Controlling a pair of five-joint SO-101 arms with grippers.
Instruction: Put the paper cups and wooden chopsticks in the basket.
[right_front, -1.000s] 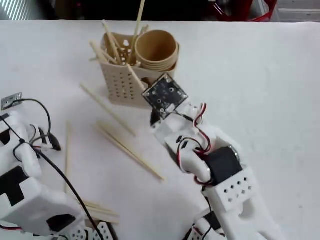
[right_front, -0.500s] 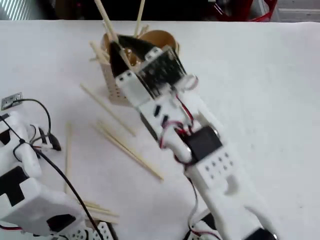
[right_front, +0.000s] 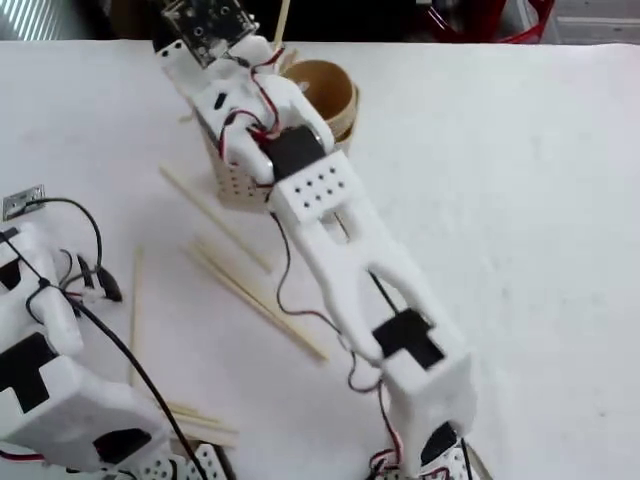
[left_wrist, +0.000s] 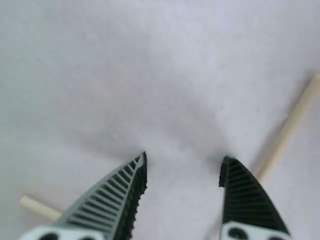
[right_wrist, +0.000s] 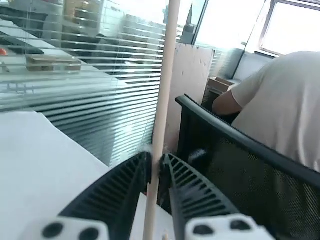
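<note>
A perforated cream basket (right_front: 232, 180) stands at the back of the table with stacked paper cups (right_front: 328, 88) and several wooden chopsticks inside. My right arm (right_front: 300, 190) stretches over the basket, its wrist above the far rim. In the right wrist view my right gripper (right_wrist: 158, 164) is shut on a wooden chopstick (right_wrist: 164, 100) that stands upright between the fingers. My left gripper (left_wrist: 182, 167) hangs open just above the table, with one chopstick (left_wrist: 289, 129) beside one fingertip and another chopstick end (left_wrist: 36, 207) at the other side.
Loose chopsticks lie on the white table: one (right_front: 213, 218) in front of the basket, a pair (right_front: 262, 302) in the middle, one (right_front: 135, 312) near the left arm (right_front: 45, 385), more (right_front: 200, 422) at the front edge. The right half is bare.
My right arm has risen from the table in front of the basket and swung up and over it toward the far side, carrying a chopstick. The left arm has stayed still.
</note>
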